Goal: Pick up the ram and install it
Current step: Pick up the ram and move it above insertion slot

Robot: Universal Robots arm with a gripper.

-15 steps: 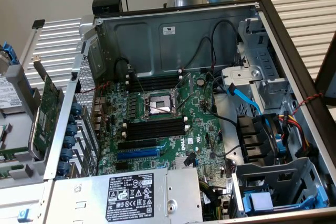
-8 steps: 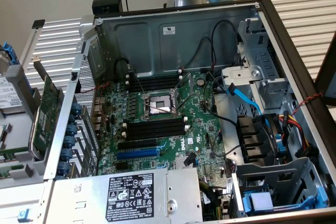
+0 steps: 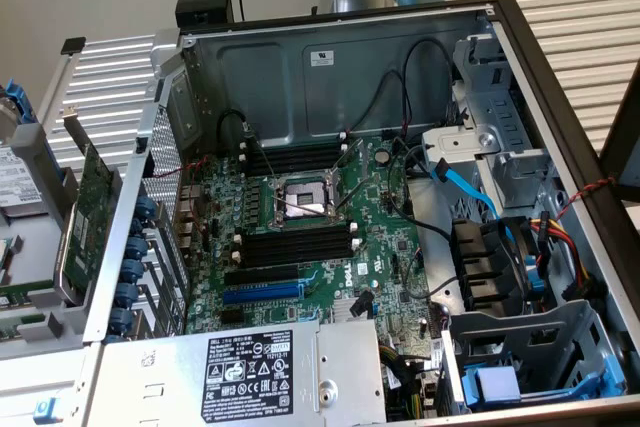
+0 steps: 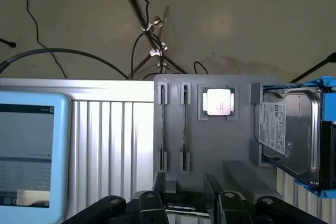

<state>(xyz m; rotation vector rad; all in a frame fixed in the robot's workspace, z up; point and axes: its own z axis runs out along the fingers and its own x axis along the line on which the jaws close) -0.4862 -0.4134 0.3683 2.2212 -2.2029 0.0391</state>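
On the ribbed metal table [image 4: 115, 140] sits a grey holder [image 4: 210, 145]. Nearest the wrist camera, the gripper [image 4: 186, 192] hangs with jaws apart, holding nothing. Beyond it, the ram [image 4: 185, 124] stands edge-on in the holder, beside a processor [image 4: 219, 102].

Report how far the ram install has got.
Done: nothing; the long black memory slots on the green motherboard sit empty. In hand: the open gripper holds nothing, facing the thin green ram stick standing on edge in the grey holder. Left: pickup and seating.
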